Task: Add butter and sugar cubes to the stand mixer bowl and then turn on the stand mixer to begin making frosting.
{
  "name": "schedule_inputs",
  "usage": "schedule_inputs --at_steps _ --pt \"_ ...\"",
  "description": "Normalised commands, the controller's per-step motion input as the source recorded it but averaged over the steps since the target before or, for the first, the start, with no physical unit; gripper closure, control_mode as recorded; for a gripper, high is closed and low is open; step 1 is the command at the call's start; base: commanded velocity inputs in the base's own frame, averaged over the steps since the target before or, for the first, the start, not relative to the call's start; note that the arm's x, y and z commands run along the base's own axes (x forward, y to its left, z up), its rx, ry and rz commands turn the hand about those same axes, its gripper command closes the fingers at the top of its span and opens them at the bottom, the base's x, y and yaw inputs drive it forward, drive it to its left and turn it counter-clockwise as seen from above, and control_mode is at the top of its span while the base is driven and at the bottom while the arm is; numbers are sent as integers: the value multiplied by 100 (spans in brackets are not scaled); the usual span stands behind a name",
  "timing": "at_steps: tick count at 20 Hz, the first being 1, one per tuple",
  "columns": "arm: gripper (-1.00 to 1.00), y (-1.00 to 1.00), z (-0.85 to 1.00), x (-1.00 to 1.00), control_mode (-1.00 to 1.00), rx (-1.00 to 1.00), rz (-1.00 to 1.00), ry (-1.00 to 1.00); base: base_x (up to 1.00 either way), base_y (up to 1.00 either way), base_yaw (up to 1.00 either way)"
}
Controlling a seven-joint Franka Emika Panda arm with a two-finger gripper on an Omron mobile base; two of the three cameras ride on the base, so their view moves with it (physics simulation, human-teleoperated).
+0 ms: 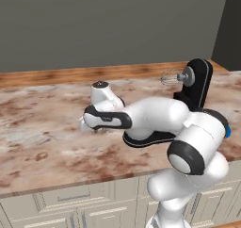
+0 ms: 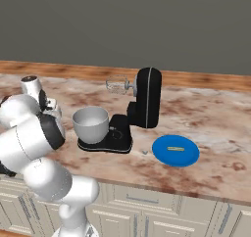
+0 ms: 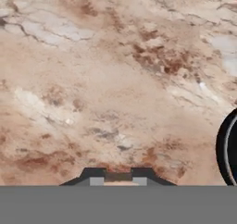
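The black stand mixer point(image 2: 145, 99) stands on the marble counter with its head tilted up and its wire whisk point(image 2: 116, 85) in the air. The grey stand mixer bowl point(image 2: 90, 123) sits on the mixer's base. To their right a thin yellow butter stick point(image 2: 175, 148) lies on a blue plate point(image 2: 188, 157). My gripper point(image 1: 92, 128) is low over the counter, left of the mixer base. In the hand view its fingertips point(image 3: 96, 181) stand close together, shut on a small pale sugar cube point(image 3: 118, 183) at the counter surface.
The rim of the mixer's black base point(image 3: 227, 149) shows at the right of the hand view. Bare marble counter point(image 1: 42, 128) stretches left of the hand. A grey wall runs along the back, and the counter's front edge point(image 1: 70, 182) is close to the arm.
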Motion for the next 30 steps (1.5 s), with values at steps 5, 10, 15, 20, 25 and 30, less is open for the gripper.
schedule_inputs --at_steps 5,10,15,20,25,30 --pt "100 -46 84 -6 -100 0 -1 -12 0 0 0" --pt "100 -49 66 0 -100 0 -2 -4 0 0 0" --pt "100 -56 48 0 -100 0 -5 0 0 0 0" --pt "100 -71 11 0 -100 0 -4 0 0 0 0" --pt "100 -66 -4 0 -100 0 -3 0 0 0 0" --pt "100 -41 -27 11 -100 0 -1 0 0 0 0"
